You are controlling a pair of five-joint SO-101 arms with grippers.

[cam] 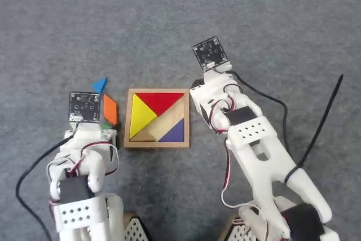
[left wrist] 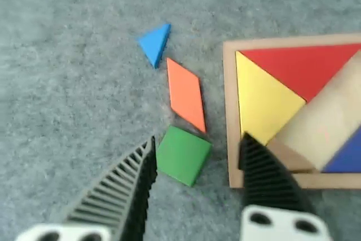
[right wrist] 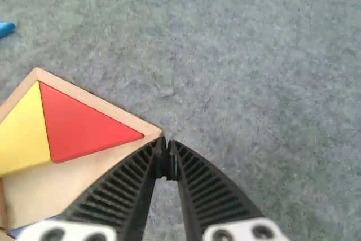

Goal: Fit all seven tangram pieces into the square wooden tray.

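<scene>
Grey carpet [cam: 282,38] covers the table. In the high view, the square wooden tray [cam: 157,144] sits between the two arms. It holds a red triangle [cam: 159,103], a yellow triangle [cam: 140,118] and a purple triangle [cam: 176,132], with bare wood between them. An orange parallelogram [cam: 110,109] and a blue triangle [cam: 100,85] lie on the carpet beside the tray, on the left arm's side.

In the left wrist view, the left gripper [left wrist: 197,142] is spread wide and holds nothing. A green square [left wrist: 182,155] lies on the carpet between its fingertips.

In the right wrist view, the right gripper [right wrist: 167,152] is pressed closed and empty, at the tray's corner by the red triangle.
</scene>
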